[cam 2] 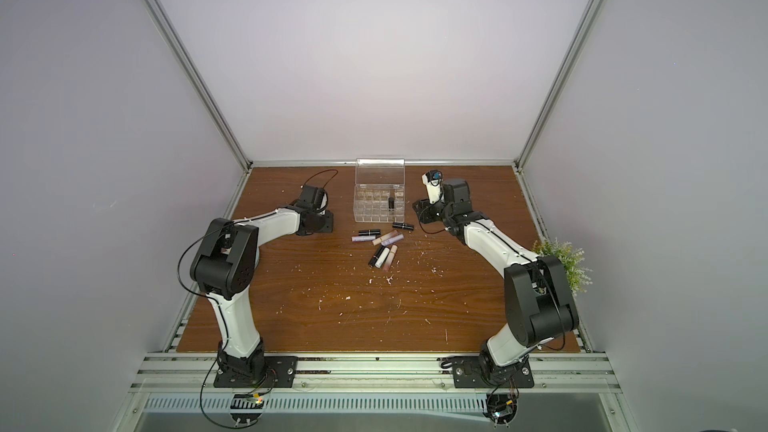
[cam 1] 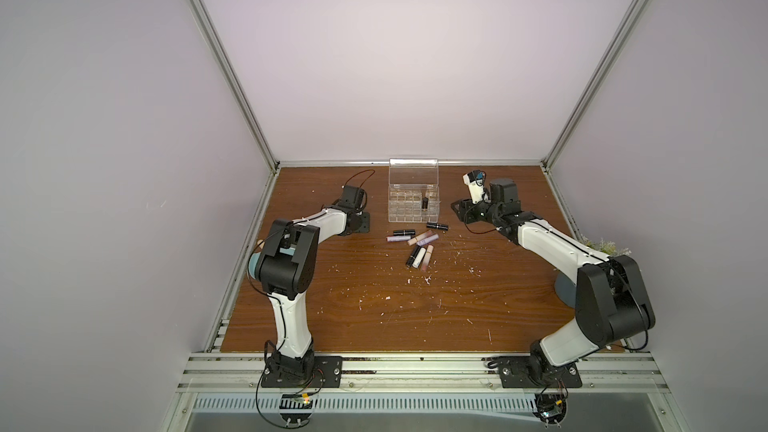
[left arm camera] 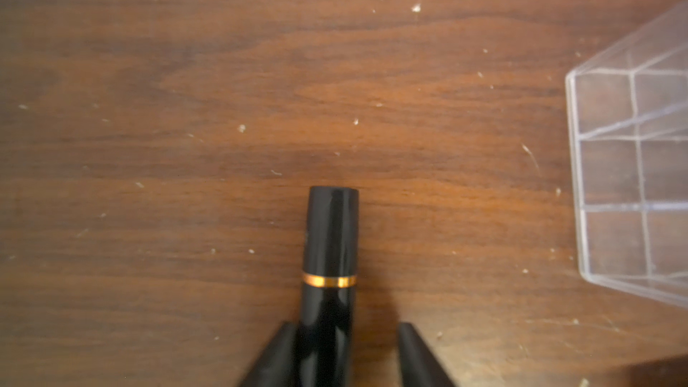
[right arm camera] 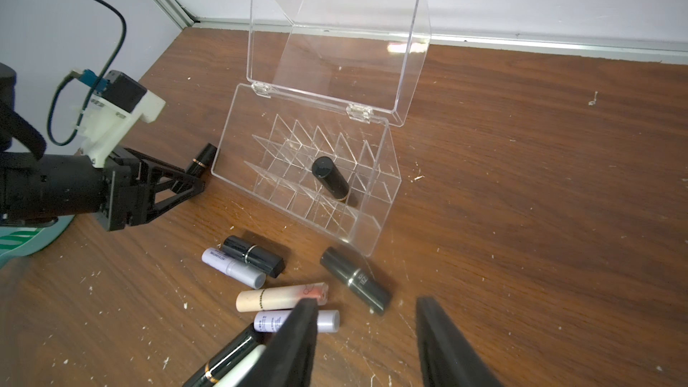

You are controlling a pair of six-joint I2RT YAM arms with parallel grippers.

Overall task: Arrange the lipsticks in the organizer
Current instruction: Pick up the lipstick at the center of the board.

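The clear organizer (cam 1: 392,218) (cam 2: 358,214) stands at the back with its lid (right arm camera: 335,31) up. One black lipstick (cam 1: 425,202) (right arm camera: 329,176) stands in a cell. Several loose lipsticks lie in front of the box, black (cam 1: 437,226), lilac (cam 1: 397,238) and beige (right arm camera: 283,296) among them. My left gripper (left arm camera: 346,325) (right arm camera: 199,180) is low beside the organizer's left wall (left arm camera: 633,180). It is open around a black, gold-banded lipstick (left arm camera: 331,240) (right arm camera: 203,158): one finger touches it and the other stands apart. My right gripper (right arm camera: 366,301) (cam 1: 459,207) hangs open over the loose tubes, holding nothing.
White crumbs are scattered over the wooden table (cam 1: 415,305). A teal object (right arm camera: 22,243) lies under the left arm by the left wall. A small plant (cam 2: 561,259) in a grey pot (cam 1: 563,288) stands at the right edge behind the right arm.
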